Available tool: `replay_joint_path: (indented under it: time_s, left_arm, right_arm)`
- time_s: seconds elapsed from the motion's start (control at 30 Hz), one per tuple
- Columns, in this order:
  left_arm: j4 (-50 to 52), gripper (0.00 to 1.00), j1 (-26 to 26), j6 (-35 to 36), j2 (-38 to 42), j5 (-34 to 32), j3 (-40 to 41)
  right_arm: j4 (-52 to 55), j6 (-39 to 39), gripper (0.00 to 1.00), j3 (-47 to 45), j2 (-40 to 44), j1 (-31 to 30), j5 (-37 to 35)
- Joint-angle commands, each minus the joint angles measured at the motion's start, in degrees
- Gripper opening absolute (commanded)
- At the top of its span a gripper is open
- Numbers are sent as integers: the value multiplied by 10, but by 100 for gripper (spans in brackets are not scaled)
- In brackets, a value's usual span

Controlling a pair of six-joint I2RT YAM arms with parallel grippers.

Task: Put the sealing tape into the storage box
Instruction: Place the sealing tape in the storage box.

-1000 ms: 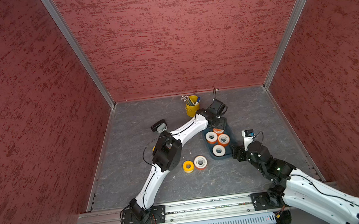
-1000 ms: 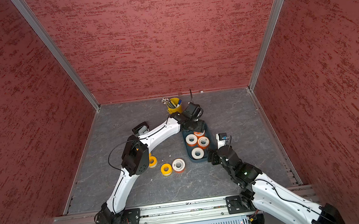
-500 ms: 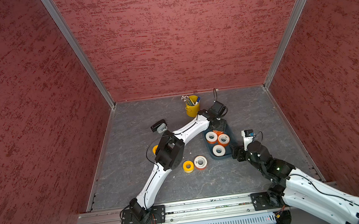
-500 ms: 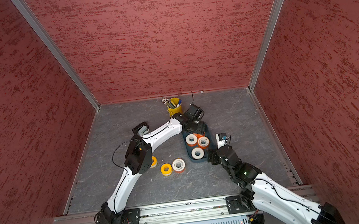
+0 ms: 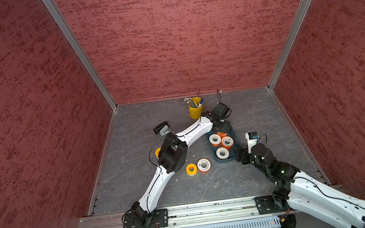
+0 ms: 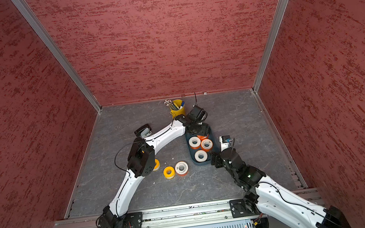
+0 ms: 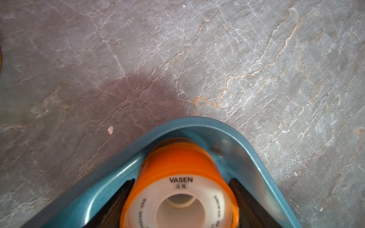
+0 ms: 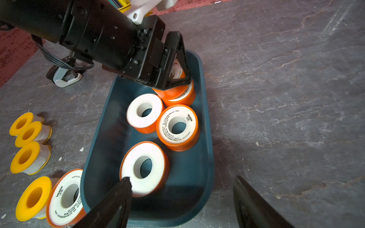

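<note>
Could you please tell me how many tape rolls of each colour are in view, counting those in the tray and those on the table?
Orange tape rolls: 6
Yellow tape rolls: 4
Total: 10

Shifted the left arm's elbow (image 5: 172, 154) a little toward the storage box (image 5: 236, 144) and slightly nearer the front rail (image 5: 213, 207) — tilted the forearm (image 5: 193, 131) a touch steeper, leaned the upper link (image 5: 159, 184) further that way.
</note>
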State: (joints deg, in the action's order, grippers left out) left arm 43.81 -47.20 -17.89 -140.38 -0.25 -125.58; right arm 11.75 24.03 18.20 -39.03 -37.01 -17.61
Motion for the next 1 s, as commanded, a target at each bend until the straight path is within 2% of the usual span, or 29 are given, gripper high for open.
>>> replay_joint_path:
  time_s: [0.0,0.2,0.47,0.83,0.97]
  left_arm:
    - [-2,80,3,10,-15,0,-19]
    - [-2,88,3,15,-9,3,-22]
    - [-5,88,0,22,30,-6,-7]
    - [-21,88,1,29,177,-39,90]
    - [-31,88,4,28,256,-58,160]
  right_arm:
    - [-16,-1,82,6,1,1,-1]
    - [-16,0,82,6,1,1,-1]
    - [-15,0,82,7,2,1,-1]
    - [-14,1,83,6,4,1,-1]
    - [-14,1,83,5,3,1,-1]
